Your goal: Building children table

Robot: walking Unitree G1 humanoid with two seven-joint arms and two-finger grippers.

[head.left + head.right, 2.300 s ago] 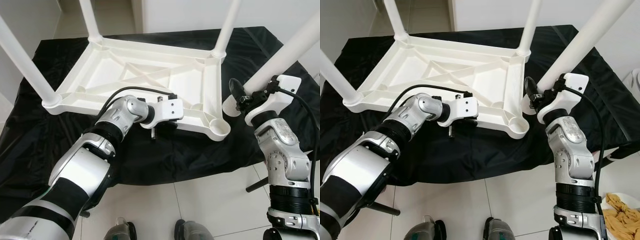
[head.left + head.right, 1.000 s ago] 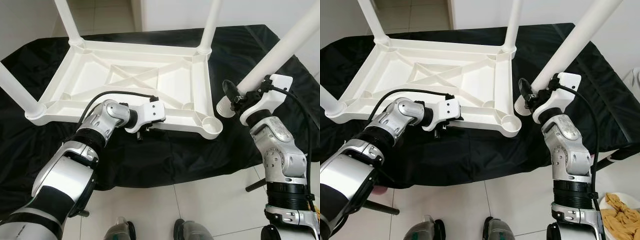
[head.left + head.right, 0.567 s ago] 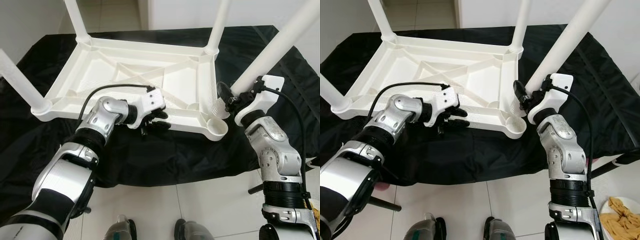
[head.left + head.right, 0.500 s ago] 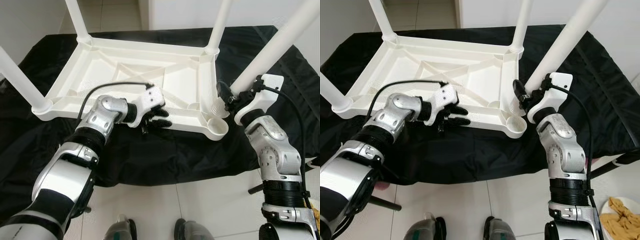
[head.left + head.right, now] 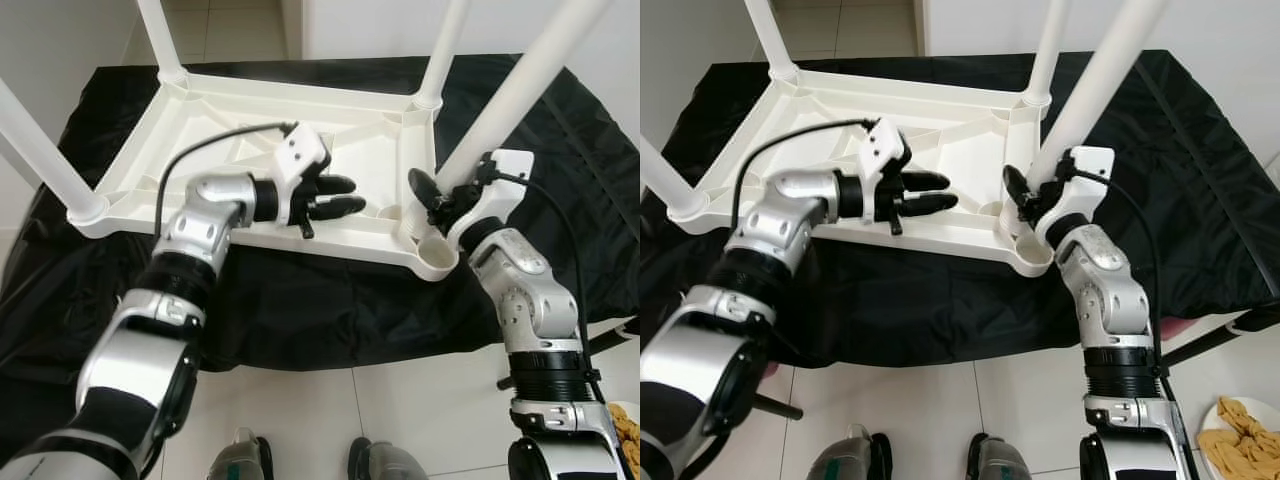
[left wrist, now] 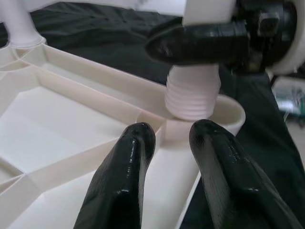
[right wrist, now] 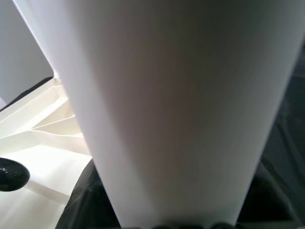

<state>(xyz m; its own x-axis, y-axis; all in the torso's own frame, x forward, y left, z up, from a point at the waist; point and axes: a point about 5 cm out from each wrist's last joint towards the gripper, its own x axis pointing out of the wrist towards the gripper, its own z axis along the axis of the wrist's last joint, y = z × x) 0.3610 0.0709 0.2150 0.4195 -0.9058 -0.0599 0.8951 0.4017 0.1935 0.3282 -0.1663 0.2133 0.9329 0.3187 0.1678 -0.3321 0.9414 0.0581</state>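
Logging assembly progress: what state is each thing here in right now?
White plastic table top: upside down on black cloth.
Three fitted white legs: upright in corner sockets.
Fourth white leg: tilted, threaded end at empty socket.
Left end effector: open, empty.
Right end effector: gripping fourth leg.

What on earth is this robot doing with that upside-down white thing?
It is putting together a small white table, lying upside down on a black cloth. Three legs already stand in their corners. The right end effector grips the fourth leg and holds its threaded end at the empty corner socket, not yet seated. The left end effector hovers open over the table's underside, pointing toward that corner.
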